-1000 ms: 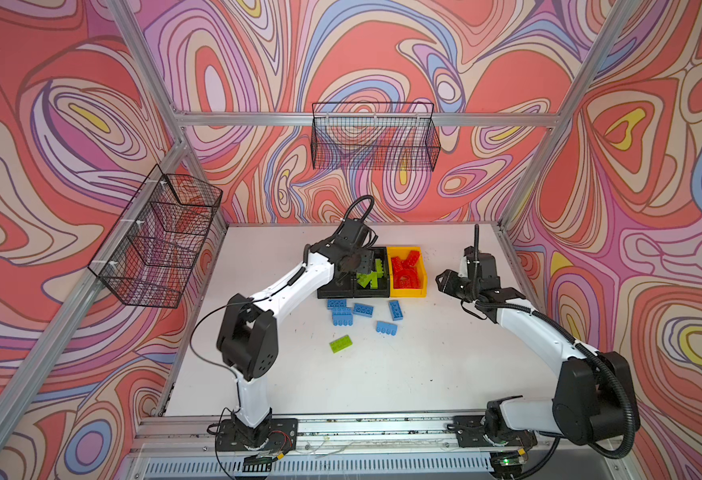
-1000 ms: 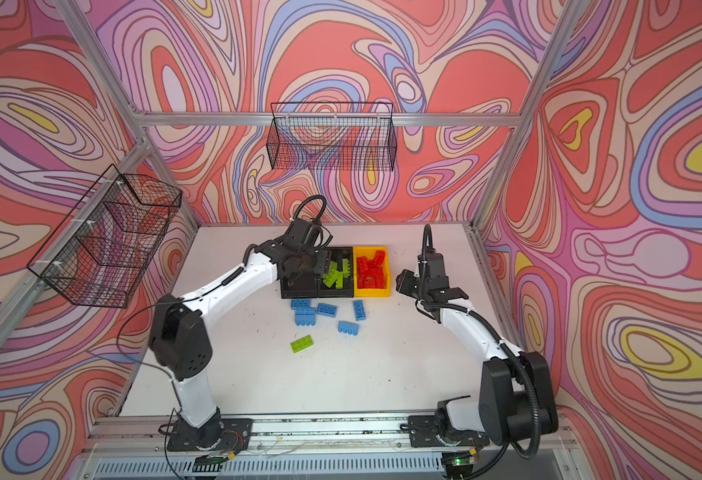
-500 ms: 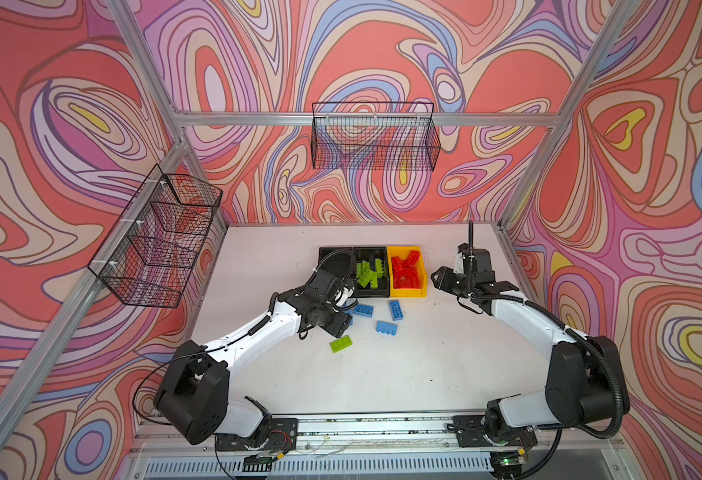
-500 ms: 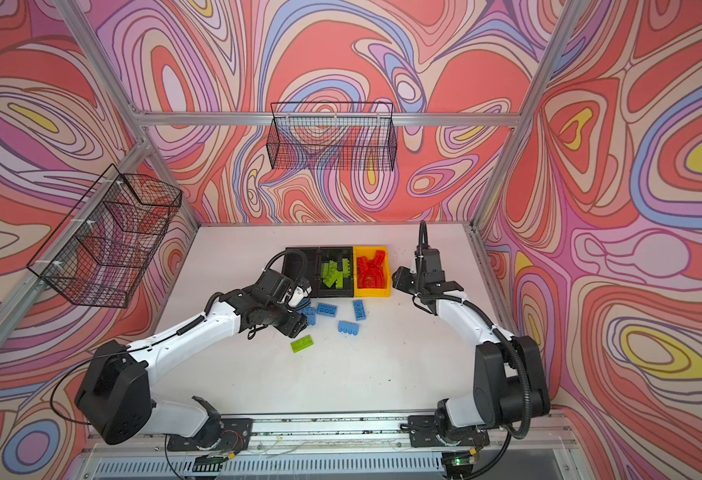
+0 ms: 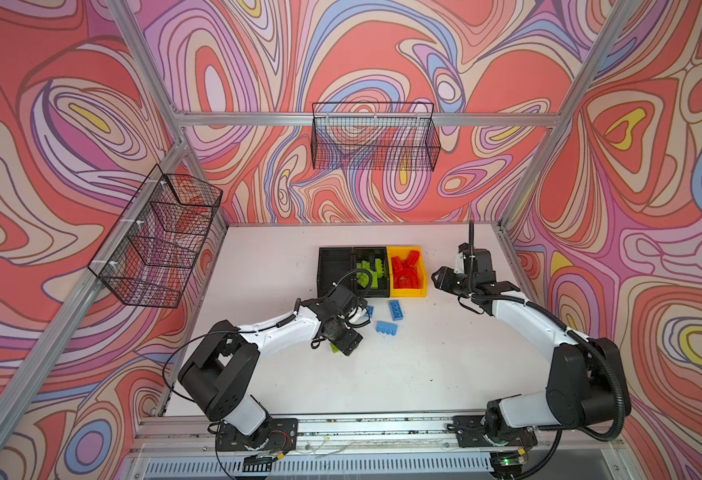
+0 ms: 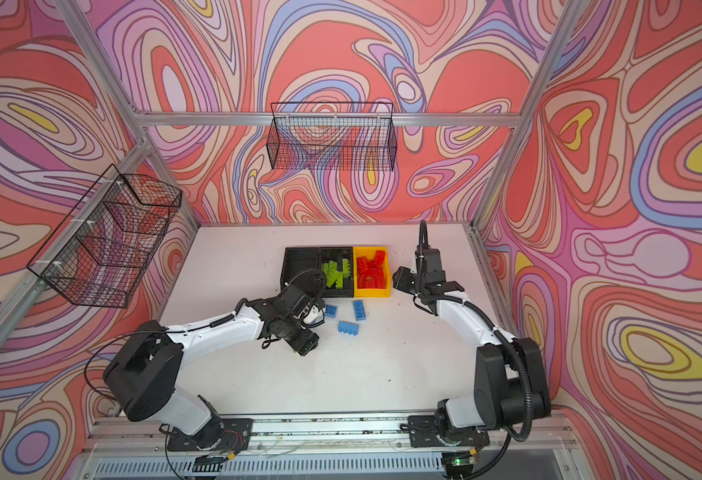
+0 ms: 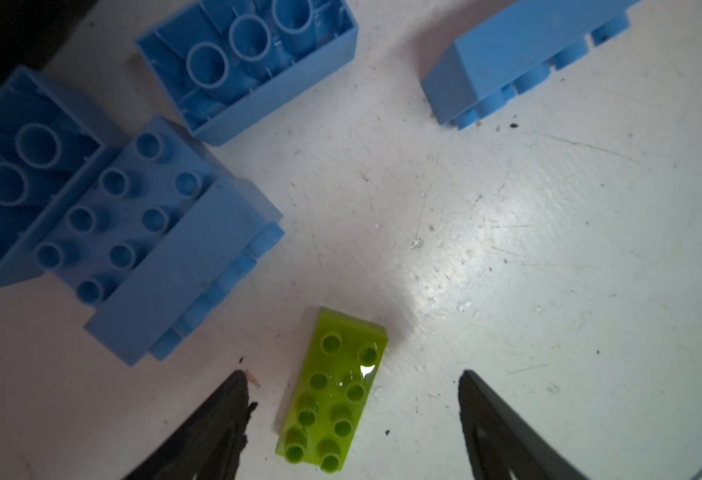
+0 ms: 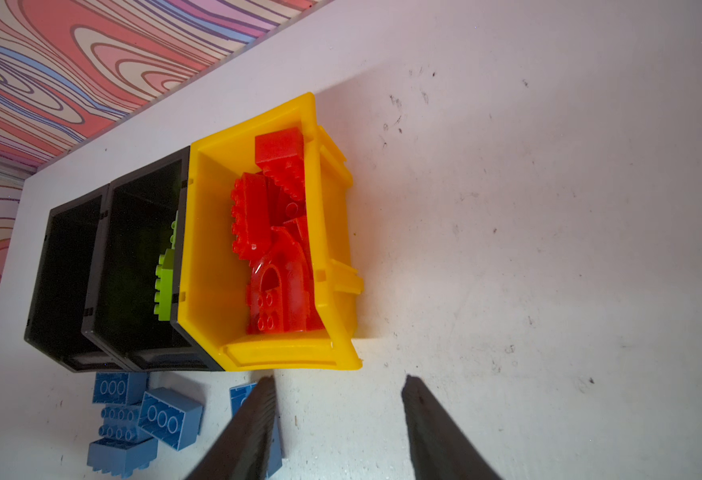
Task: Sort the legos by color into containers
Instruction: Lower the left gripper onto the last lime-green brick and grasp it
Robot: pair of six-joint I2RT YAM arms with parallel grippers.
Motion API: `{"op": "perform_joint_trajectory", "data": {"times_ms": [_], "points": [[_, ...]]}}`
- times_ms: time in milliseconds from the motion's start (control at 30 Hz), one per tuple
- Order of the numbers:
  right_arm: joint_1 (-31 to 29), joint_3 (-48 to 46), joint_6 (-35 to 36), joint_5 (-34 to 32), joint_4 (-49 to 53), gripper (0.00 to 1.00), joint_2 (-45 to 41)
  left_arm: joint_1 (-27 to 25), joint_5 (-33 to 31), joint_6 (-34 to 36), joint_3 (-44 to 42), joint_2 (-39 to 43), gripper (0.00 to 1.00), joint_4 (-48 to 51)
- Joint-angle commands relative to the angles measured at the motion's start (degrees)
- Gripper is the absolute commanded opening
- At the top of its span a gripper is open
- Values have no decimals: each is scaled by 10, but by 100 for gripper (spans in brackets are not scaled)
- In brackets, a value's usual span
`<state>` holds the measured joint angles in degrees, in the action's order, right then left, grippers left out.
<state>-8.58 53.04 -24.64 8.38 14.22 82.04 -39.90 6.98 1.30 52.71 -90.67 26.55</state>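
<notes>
I am watching the left gripper hanging low over the white table, forward and well to the left of the yellow bin. Its jaws are spread wide and gripping nothing. The one loose green brick is lying studs-up between them, touching neither, so I am taking this as the moment before a pinch. The brick is sitting a little askew to the jaws, and its sides are looking glossy, so an uneven squeeze could be twisting it round or squirting it out. The blue bricks are lying scattered between that brick and the yellow bin, one huddle just beside the nearer finger. A finger drifting that way could be catching a blue one instead, and a low carry could be ploughing through them. Left of the yellow bin, touching it in a row, are sitting the middle black bin, holding green bricks, and beyond it the far black bin, which is looking empty. A release off to either side would be landing the brick with the wrong colour, or on a shared rim. The yellow bin itself is holding the red bricks, the arch among them. Just right of it the right gripper is hovering with jaws parted and empty, pointing toward its front corner. Any forward creep there could be shoving the whole row.
</notes>
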Motion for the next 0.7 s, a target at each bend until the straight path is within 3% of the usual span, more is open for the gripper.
{"op": "perform_joint_trajectory", "data": {"times_ms": [0,300,667], "points": [[4,-1,3,-3,2,53,-3,-2,-16,10,25,-29,81,13],[4,-8,0,-14,1,53,-9,-4,-35,82,47,-73,77,72],[4,-3,-1,-13,2,52,-2,-8,-45,111,34,-85,55,99]]}}
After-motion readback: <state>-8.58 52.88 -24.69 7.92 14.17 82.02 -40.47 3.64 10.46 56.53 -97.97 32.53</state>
